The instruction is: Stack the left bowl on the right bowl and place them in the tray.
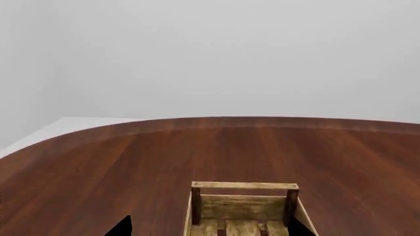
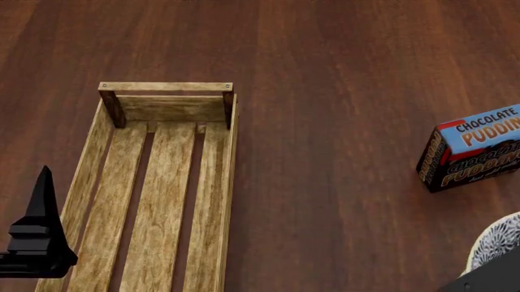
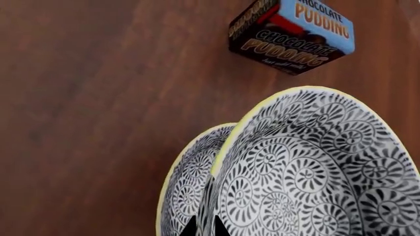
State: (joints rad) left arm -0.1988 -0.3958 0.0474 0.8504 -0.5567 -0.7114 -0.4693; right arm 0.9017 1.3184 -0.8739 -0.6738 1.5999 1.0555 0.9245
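One patterned bowl is held tilted by your right gripper (image 3: pixel 204 227) above the other, near the pudding box (image 3: pixel 292 34); stack is not done yet. Tray (image 2: pixel 154 182) lies well left, bare; next, stack the bowls, then carry them across. Left gripper (image 2: pixel 36 234) hangs beside tray; state unclear.

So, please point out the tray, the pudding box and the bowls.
tray (image 2: pixel 167 87): head view, far end rail.
pudding box (image 3: pixel 319 22): right wrist view, blue top face.
bowls (image 3: pixel 315 162): right wrist view, upper bowl's patterned inside.
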